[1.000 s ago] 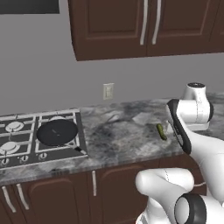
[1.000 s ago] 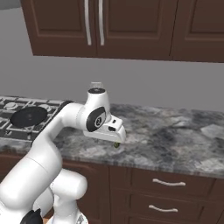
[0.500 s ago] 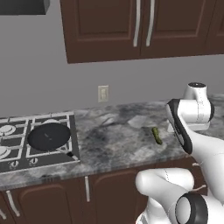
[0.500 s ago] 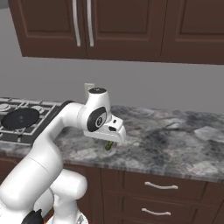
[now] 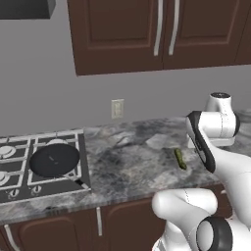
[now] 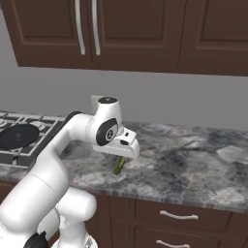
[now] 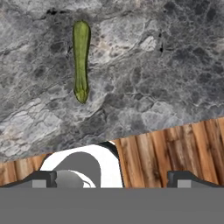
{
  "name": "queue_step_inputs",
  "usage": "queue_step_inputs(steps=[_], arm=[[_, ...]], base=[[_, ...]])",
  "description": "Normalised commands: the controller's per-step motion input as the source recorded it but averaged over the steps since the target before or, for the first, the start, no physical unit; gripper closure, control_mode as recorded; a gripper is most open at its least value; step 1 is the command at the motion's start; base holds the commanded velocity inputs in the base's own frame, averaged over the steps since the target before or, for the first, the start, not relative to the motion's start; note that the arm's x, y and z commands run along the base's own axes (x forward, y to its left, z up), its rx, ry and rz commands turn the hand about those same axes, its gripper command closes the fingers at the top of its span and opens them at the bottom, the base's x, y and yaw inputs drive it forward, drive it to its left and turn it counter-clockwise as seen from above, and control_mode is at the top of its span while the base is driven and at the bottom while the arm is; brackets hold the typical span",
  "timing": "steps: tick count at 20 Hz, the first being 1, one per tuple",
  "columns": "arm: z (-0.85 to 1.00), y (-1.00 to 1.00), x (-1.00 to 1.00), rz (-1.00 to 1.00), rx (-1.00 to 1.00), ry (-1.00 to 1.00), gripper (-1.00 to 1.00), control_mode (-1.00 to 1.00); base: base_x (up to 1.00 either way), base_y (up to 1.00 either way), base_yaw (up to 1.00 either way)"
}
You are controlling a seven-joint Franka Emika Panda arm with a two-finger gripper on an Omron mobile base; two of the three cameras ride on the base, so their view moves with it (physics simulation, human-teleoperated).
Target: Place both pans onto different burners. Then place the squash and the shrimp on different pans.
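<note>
Rightward-shifted view, squash [image 7: 81,61] mid-counter [image 7: 175,65]

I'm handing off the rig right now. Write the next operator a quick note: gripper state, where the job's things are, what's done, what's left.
Gripper: open and empty, hanging above the counter near its front edge.
Squash: lies loose on the counter, right of the cooktop, ahead of the gripper.
Black pan: sits on a burner, empty.
Done: one pan on a burner.
Left: the second pan onto another burner, squash and shrimp into separate pans; from here I can't tell where that pan and the shrimp are.
</note>
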Motion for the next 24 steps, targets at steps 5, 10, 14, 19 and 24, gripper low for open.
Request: queue_step_inputs(steps=[5,10,14,19,24], arm=[[0.0,0.0,0.0,0.0,0.0,0.0,-1.0,1.0],[-0.04,0.0,0.33,0.0,0.0,-0.02,-1.0,-1.0],[-0.35,0.08,0.49,0.0,0.0,-0.02,-1.0,-1.0],[-0.49,0.24,0.19,0.0,0.0,-0.01,-1.0,-1.0],[-0.46,0.14,0.13,0.0,0.0,-0.01,-1.0,-1.0]], base=[[0.37,0.0,0.0],[0.08,0.0,0.0],[0.0,0.0,0.0],[0.0,0.0,0.0],[0.0,0.0,0.0]])
